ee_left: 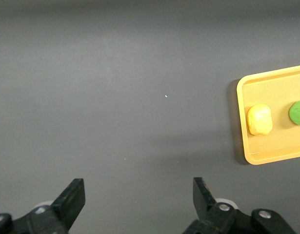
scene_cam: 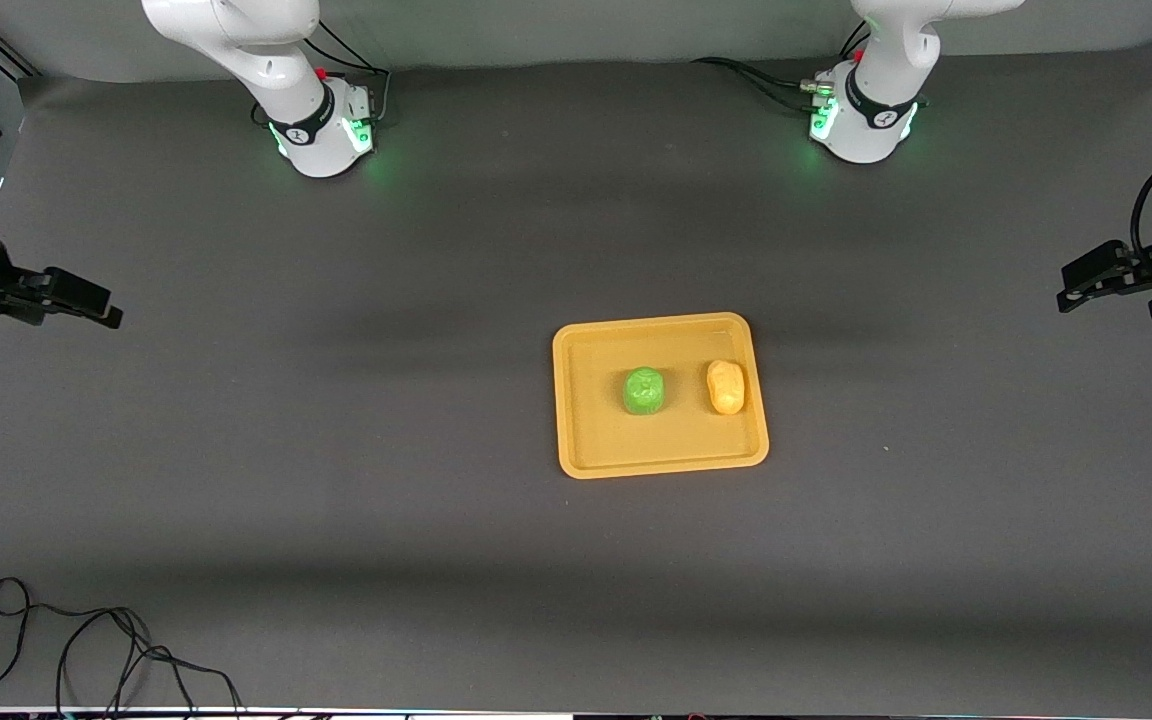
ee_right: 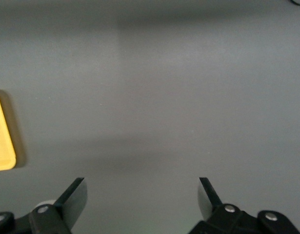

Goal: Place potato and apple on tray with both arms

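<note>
The yellow-orange tray (scene_cam: pixel 586 400) lies near the middle of the table. The green apple (scene_cam: pixel 643 390) sits on it, and the yellow potato (scene_cam: pixel 726 387) lies beside it toward the left arm's end. The left wrist view shows the tray (ee_left: pixel 247 141), the potato (ee_left: pixel 259 120) and the apple (ee_left: pixel 298 112). My left gripper (scene_cam: pixel 1071 285) is open and empty, up over the table at the left arm's end; its jaws (ee_left: pixel 139 187) stand wide apart. My right gripper (scene_cam: pixel 101 305) is open and empty over the right arm's end (ee_right: pixel 142 187). A tray corner (ee_right: pixel 2 146) shows in the right wrist view.
A dark grey mat (scene_cam: pixel 336 450) covers the table. A loose black cable (scene_cam: pixel 86 640) lies on the mat near the front camera at the right arm's end. The two arm bases (scene_cam: pixel 321 125) (scene_cam: pixel 866 120) with green lights stand farthest from the front camera.
</note>
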Controlling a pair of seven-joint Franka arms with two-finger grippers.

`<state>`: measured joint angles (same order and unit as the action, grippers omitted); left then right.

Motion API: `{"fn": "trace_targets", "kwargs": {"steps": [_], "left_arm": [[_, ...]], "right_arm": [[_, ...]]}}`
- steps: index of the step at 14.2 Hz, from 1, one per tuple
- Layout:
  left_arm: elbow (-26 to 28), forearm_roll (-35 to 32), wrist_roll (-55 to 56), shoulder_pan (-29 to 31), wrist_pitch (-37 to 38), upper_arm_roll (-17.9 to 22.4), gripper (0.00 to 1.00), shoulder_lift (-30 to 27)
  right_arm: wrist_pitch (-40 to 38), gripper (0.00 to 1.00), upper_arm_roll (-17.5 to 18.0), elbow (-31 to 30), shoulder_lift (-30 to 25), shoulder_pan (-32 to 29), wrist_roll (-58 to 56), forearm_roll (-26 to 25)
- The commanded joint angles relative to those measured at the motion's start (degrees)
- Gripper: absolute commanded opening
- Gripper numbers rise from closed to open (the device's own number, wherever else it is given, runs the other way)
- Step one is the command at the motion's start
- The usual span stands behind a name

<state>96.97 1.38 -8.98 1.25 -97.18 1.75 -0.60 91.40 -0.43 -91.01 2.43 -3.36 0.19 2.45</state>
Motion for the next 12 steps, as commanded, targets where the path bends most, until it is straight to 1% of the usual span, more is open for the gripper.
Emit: {"fn": "trace_targets", "kwargs": {"steps": [1,6,12], "left_arm": [[-1.2,-0.1,0.5,-0.5,1.0,0.0,0.99,0.6],[-1.4,-2.1,0.5,-0.7,1.5,-0.9,0.99,1.1],[-1.2,-2.3,2.6,-0.8,1.5,-2.2,0.99,1.2]], "right_arm": [[1.3,1.00,0.6,-1.5,-1.4,0.1,-4.4,-3.3],[1.3,1.00,0.8,-0.7,-1.4,0.6,-4.6,-3.7],[1.1,1.00,0.8,-0.7,-1.5,0.8,-4.5,-3.7]]}}
